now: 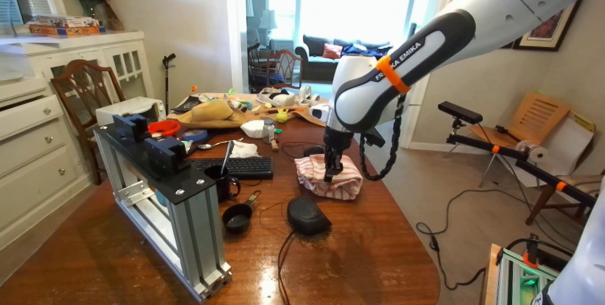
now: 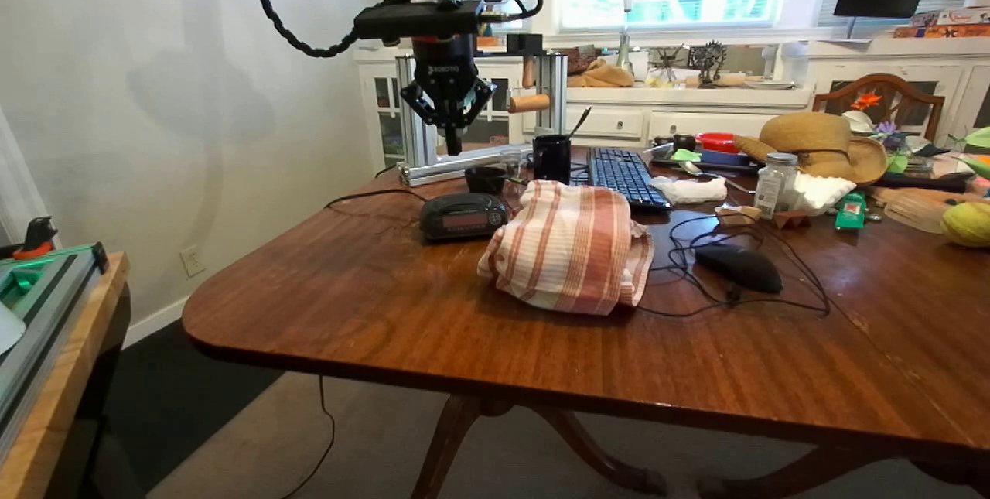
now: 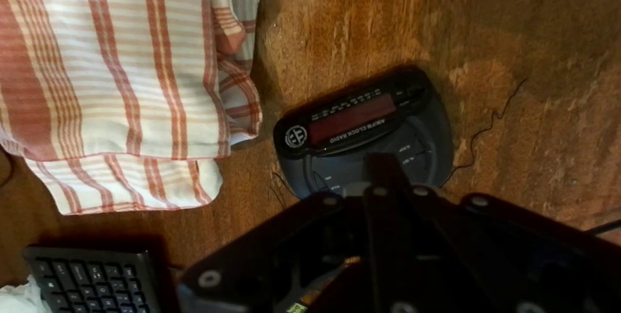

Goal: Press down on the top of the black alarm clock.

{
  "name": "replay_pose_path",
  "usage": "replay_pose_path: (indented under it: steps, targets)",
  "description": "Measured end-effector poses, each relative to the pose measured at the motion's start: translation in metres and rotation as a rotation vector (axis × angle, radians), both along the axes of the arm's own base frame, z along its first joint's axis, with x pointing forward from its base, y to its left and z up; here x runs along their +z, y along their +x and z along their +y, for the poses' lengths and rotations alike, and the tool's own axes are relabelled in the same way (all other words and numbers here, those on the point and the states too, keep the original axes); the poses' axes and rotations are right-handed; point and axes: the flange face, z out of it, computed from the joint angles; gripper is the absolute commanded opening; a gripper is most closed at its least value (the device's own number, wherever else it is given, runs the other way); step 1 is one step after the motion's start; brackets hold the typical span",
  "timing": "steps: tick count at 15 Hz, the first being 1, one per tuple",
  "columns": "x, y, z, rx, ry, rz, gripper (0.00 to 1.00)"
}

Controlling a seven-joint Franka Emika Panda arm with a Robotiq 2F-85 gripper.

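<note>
The black alarm clock point(image 1: 308, 216) sits on the wooden table with a dark cord trailing from it. It also shows in an exterior view point(image 2: 462, 217), with its reddish display facing that camera. In the wrist view the clock point(image 3: 356, 126) lies under the fingertips, its display and buttons visible and its lower edge hidden by the gripper. My gripper point(image 1: 332, 175) points down and is shut with nothing seen between its fingers. It hangs above the table, apart from the clock, as an exterior view also shows point(image 2: 452, 145). In the wrist view its fingertips point(image 3: 385, 162) overlap the clock's top.
A striped red-and-white cloth bundle point(image 1: 331, 177) lies close beside the clock. A black measuring cup point(image 1: 237, 216), a black mug point(image 1: 218, 182) and a keyboard point(image 1: 246, 168) stand near. An aluminium frame point(image 1: 194, 234) rises on the table. A mouse point(image 2: 739, 267) with cable lies beyond the cloth.
</note>
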Motion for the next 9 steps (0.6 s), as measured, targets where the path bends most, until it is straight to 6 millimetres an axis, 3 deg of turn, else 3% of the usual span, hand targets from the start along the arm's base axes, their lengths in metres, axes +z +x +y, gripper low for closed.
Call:
replay_pose_path:
  steps: [9]
  targets:
    - [-0.0048,0.0009,0.0045,0.075,-0.005,-0.003,0.0]
